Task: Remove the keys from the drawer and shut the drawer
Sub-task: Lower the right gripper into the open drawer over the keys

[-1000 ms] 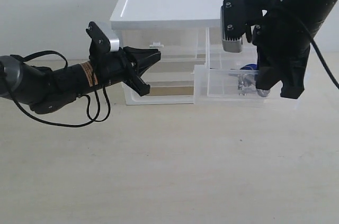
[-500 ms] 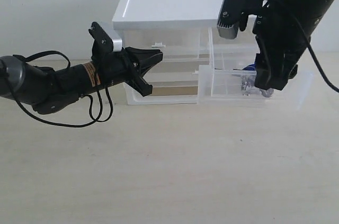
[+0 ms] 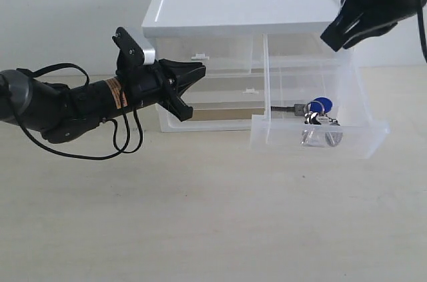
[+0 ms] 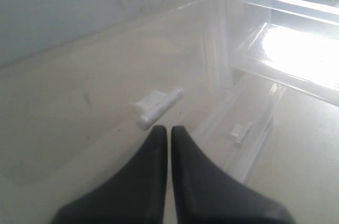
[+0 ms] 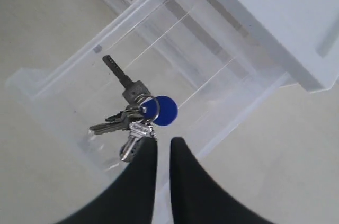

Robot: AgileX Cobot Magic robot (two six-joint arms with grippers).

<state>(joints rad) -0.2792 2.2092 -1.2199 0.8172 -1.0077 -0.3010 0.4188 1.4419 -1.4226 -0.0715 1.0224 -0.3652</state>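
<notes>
Your left gripper is hovering just before the tab handle of the left small drawer, fingers pressed nearly together and holding nothing; probably parked clear of the work. A label on its arm is showing, too small to read. The drawer is standing pulled out, with the keys lying inside. Your right gripper is hanging above them, all but closed, empty.
</notes>
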